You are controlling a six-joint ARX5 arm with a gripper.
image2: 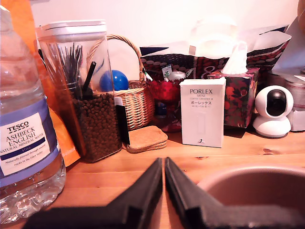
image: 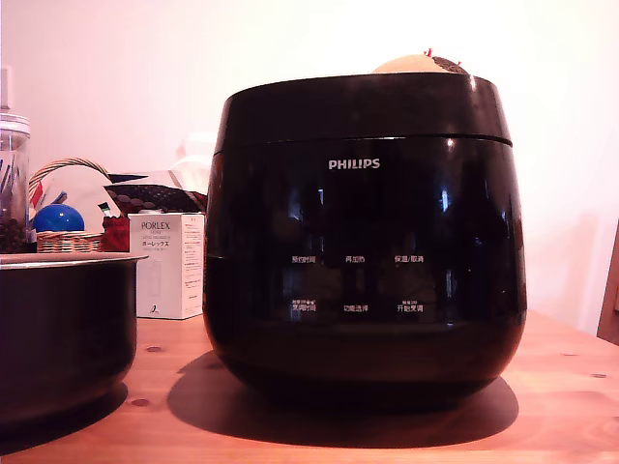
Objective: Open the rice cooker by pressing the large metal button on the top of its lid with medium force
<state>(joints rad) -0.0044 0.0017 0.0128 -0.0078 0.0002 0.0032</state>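
The rice cooker (image: pixel 366 242) fills the middle of the exterior view, glossy black with a white PHILIPS logo and rows of small white labels. Its lid (image: pixel 363 108) sits down flush on the body. The large metal button on top is hidden from this low angle. My gripper (image2: pixel 164 161) shows only in the wrist view, its two black fingers pressed together with nothing between them, low over the wooden table (image2: pixel 119 176). The cooker does not appear in the wrist view.
A smaller dark pot (image: pixel 58 329) stands at the exterior view's left, its rim (image2: pixel 248 172) close beside my fingers. Behind stand a water bottle (image2: pixel 26 133), a jar of beans (image2: pixel 90 95), a basket (image2: pixel 133 95), a PORLEX box (image2: pixel 202 112), tissues (image2: pixel 238 90) and a small white camera (image2: pixel 272 109).
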